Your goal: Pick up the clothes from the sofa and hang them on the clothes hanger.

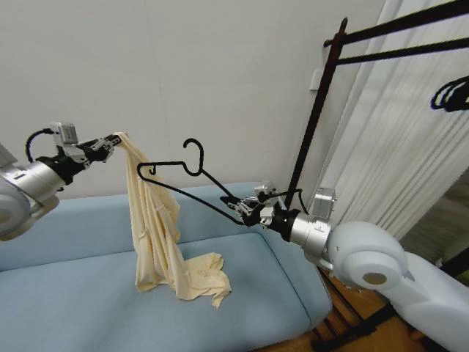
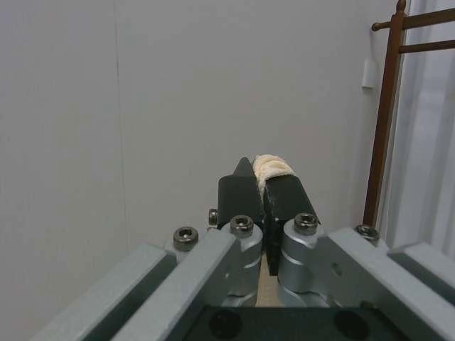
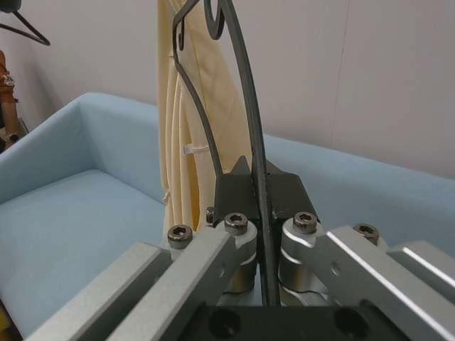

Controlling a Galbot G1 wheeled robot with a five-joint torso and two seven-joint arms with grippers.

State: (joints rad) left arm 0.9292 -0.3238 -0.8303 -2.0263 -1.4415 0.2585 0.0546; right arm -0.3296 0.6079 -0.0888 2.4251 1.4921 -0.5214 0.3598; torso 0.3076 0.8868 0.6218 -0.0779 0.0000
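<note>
**Two arms, one careful threading**

The left end effector (image 1: 113, 141) is pinching shut on a bunched corner of the cream, limp fabric garment (image 1: 154, 235). It is holding it high while the tail is resting on the light-blue upholstered sofa (image 1: 66, 293). The right end effector (image 1: 245, 209) is clamping closed on the thin black wire hanger (image 1: 192, 176), whose far end is sitting at the cloth's upper folds. That tip probably needs guiding into an opening, not into pleats. The soft cloth is draping in long folds and may slide on the smooth wire.
</note>
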